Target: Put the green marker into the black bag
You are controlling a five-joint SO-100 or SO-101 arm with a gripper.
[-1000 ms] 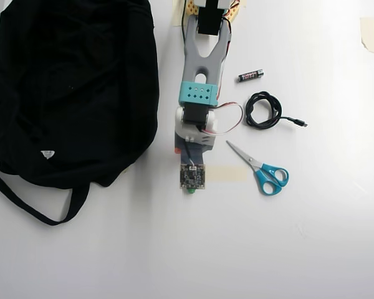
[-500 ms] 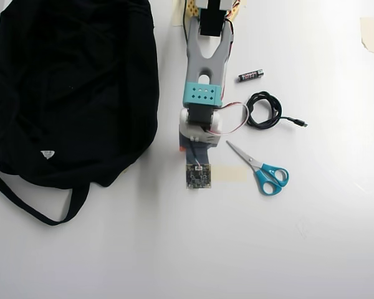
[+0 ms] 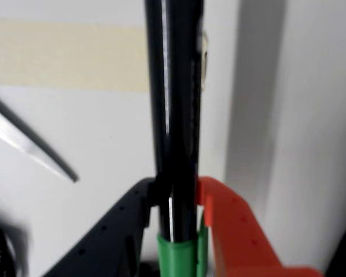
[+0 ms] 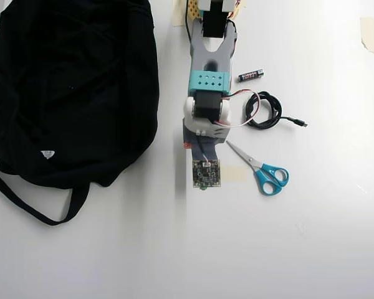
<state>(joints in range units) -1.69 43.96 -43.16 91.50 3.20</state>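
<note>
In the wrist view my gripper [image 3: 176, 193] is shut on the green marker [image 3: 176, 115]. Its black jaw is on the left and its orange jaw on the right. The marker's dark barrel runs straight up the frame, and its green end [image 3: 176, 257] shows at the bottom between the jaws. In the overhead view the black bag [image 4: 68, 81] lies at the left, with a white tag [image 4: 47, 154] and a long strap [image 4: 25, 199]. The arm [image 4: 209, 81] reaches down the middle, just right of the bag. It hides the gripper and marker in that view.
To the right of the arm lie a small black battery [image 4: 250, 75], a coiled black cable [image 4: 265, 111] and blue-handled scissors [image 4: 265, 173]. The scissor blade [image 3: 29, 144] and a beige tape strip [image 3: 63, 55] show in the wrist view. The table is white.
</note>
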